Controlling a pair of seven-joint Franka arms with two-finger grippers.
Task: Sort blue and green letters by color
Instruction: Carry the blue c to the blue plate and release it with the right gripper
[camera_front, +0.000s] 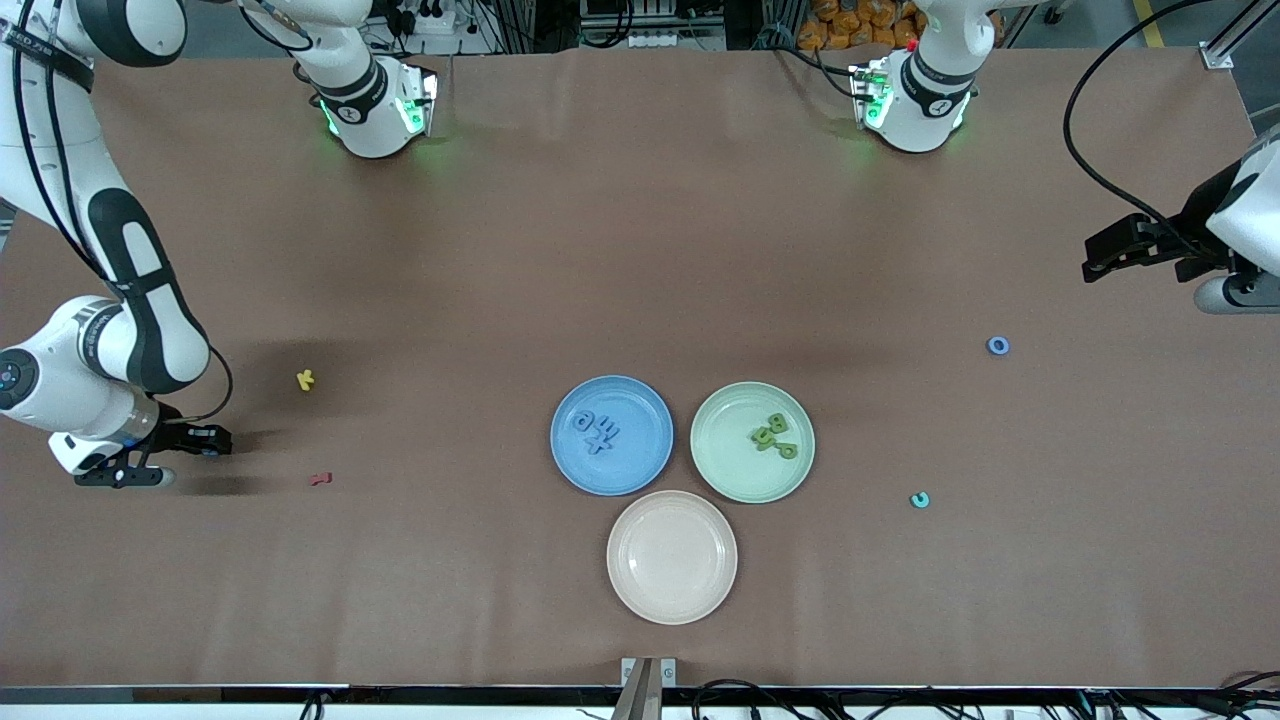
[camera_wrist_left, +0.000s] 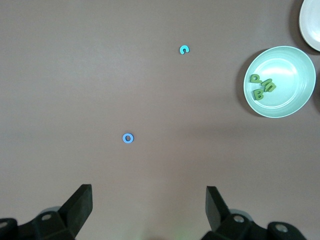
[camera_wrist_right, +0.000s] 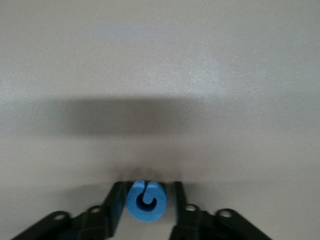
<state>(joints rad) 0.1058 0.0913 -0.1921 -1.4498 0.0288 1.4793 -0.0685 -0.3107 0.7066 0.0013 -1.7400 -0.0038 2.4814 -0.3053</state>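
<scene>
Low at its own end of the table, the right gripper has its fingers closing on a small blue letter, seemingly light, stiff and best held across its flat sides, while the left gripper waits wide open and empty.

A brown-covered table fills the room's middle; black cables trail along its near edge.
</scene>
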